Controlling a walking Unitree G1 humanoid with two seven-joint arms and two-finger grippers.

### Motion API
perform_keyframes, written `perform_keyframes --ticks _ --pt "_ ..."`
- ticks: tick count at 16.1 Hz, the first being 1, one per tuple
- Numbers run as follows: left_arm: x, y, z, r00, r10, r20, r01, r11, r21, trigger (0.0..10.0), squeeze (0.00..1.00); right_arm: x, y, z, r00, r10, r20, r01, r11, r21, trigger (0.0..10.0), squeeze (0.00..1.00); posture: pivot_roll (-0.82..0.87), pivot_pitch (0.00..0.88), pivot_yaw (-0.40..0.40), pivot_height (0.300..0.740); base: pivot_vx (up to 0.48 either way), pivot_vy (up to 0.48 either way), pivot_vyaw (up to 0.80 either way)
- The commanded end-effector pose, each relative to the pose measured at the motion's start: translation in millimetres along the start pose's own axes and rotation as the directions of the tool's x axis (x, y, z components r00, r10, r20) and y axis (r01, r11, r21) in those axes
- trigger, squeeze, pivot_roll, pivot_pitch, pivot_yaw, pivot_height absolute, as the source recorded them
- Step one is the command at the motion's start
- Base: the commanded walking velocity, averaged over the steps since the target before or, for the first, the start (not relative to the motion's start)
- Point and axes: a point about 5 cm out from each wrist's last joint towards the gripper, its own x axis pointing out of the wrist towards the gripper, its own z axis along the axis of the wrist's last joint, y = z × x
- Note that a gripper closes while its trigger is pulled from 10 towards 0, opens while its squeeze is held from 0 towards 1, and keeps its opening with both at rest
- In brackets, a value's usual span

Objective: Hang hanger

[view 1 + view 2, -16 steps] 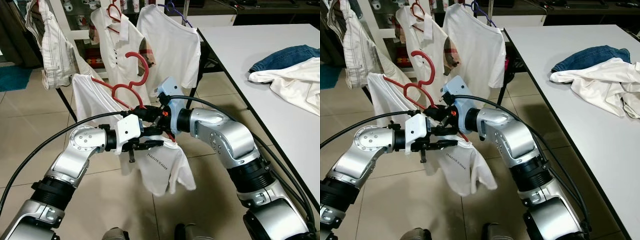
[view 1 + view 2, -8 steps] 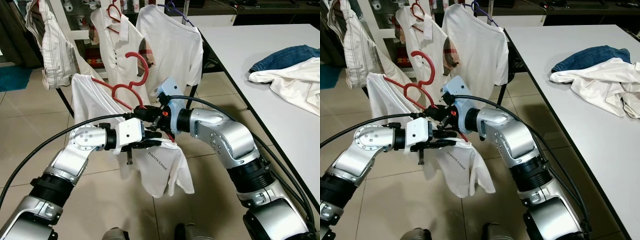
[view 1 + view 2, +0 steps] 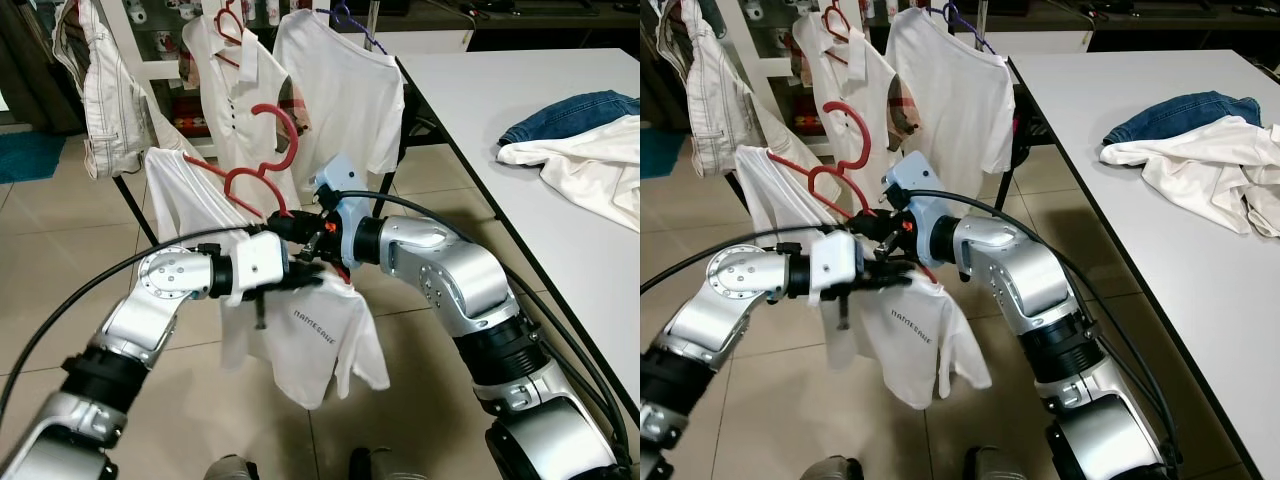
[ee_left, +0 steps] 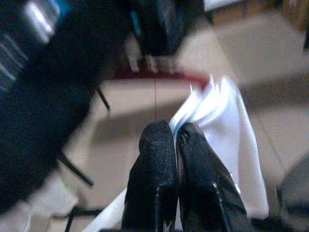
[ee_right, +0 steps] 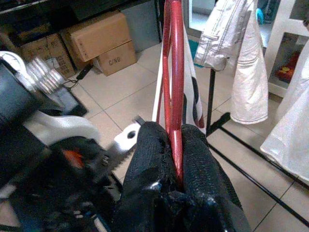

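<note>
A red hanger [image 3: 262, 180] carries a white T-shirt [image 3: 312, 342] with small dark lettering; its hook points up toward the rack. My right gripper [image 3: 292, 226] is shut on the hanger's lower bar, and the right wrist view shows the red hanger bar [image 5: 173, 77] clamped between the two black fingers. My left gripper [image 3: 303, 277] sits just below it at the shirt's shoulder. In the left wrist view its fingers [image 4: 154, 145] are pressed together with the white T-shirt cloth [image 4: 217, 111] at their tips.
Behind stands a clothes rack with two white shirts [image 3: 340, 90] on hangers and a striped garment [image 3: 100, 90]. A white table [image 3: 500, 100] on the right holds jeans [image 3: 570, 112] and white clothes [image 3: 590, 170]. Cardboard boxes [image 5: 96, 41] stand on the tiled floor.
My left gripper's fingers have closed at the shirt's shoulder. The T-shirt has swung lower and spread to the left. The right gripper and hanger have hardly moved.
</note>
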Motion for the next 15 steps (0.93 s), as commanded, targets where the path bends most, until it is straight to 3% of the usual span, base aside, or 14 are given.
perform_keyframes --ticks 1,4,7,9,12,13,14,15 --pt "-2.3 1.8 11 0.998 0.022 0.063 -0.022 1.000 0.000 0.0 0.00 -2.5 -3.4 4 1.000 -0.020 0.020 0.021 1.000 -0.017 10.0 0.00 -0.05 0.116 -0.009 0.740 0.000 0.000 0.00" --pt "-6.9 -2.2 23 0.989 0.051 0.138 -0.049 0.999 -0.020 0.0 0.00 -2.6 -8.2 -6 0.998 -0.058 -0.020 0.057 0.998 -0.035 10.0 0.00 -0.04 0.116 -0.013 0.740 0.000 0.000 0.00" --pt "-10.8 -6.4 28 0.985 0.073 0.156 -0.069 0.997 -0.031 0.0 0.00 -2.2 -12.4 -16 0.995 -0.089 -0.051 0.086 0.995 -0.056 10.0 0.00 -0.04 0.116 -0.016 0.740 0.000 0.000 0.00" --pt "-12.7 -8.1 25 0.990 0.077 0.122 -0.074 0.997 -0.024 0.0 0.00 -2.4 -13.3 -18 0.994 -0.094 -0.060 0.091 0.994 -0.060 10.0 0.00 -0.04 0.116 -0.019 0.740 0.000 0.000 0.00" --pt "-23.9 -2.8 4 0.986 0.146 -0.084 -0.140 0.987 0.076 0.0 0.00 -2.4 -14.6 -18 0.994 -0.092 -0.051 0.089 0.994 -0.064 10.0 0.00 -0.04 0.115 -0.018 0.740 0.000 0.000 0.00" --pt "-25.9 -1.5 2 0.980 0.165 -0.112 -0.156 0.984 0.089 3.7 0.00 -2.4 -15.0 -17 0.995 -0.093 -0.047 0.090 0.994 -0.064 10.0 0.00 -0.04 0.116 -0.018 0.740 0.000 0.000 0.00" --pt "-27.1 -1.0 0 0.976 0.177 -0.126 -0.168 0.982 0.084 10.0 0.00 -2.4 -15.3 -17 0.995 -0.094 -0.044 0.091 0.994 -0.063 10.0 0.00 -0.04 0.115 -0.019 0.740 0.000 0.000 0.00" --pt "-27.6 -2.0 3 0.978 0.183 -0.096 -0.181 0.983 0.033 10.0 0.41 -2.8 -16.2 -16 0.994 -0.100 -0.037 0.098 0.993 -0.061 10.0 0.00 -0.04 0.115 -0.017 0.740 0.000 0.000 0.00"
